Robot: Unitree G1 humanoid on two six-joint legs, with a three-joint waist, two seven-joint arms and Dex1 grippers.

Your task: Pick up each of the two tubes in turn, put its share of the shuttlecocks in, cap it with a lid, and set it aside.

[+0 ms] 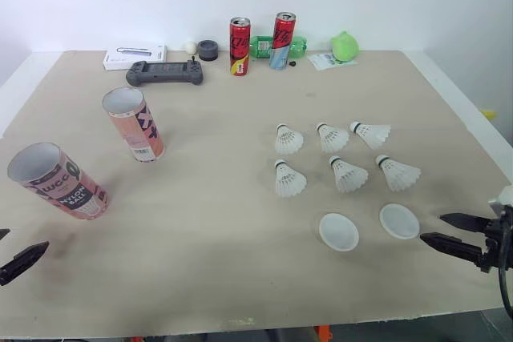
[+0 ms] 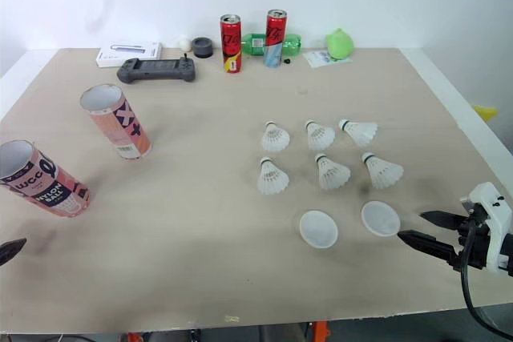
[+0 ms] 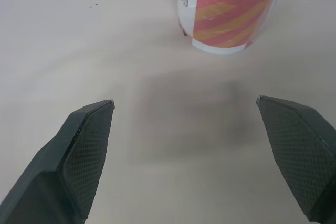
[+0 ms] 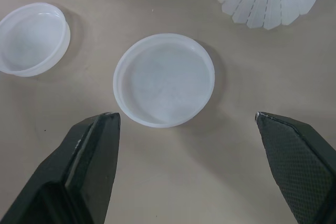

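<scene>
Two tubes, the far tube point(image 1: 135, 124) and the near tube point(image 1: 60, 182), stand on the left of the table point(image 1: 216, 198). The left gripper point(image 3: 184, 103) is spread wide by the near tube. Six shuttlecocks point(image 1: 337, 154) sit on the right. The right gripper point(image 1: 433, 227), spread wide too, is just beside one lid point(image 1: 398, 220).

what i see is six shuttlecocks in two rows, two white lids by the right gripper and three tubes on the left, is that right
Not three: the left eye view shows two, a far tube and a near tube. The six shuttlecocks, two lids and right gripper are as you say.
</scene>
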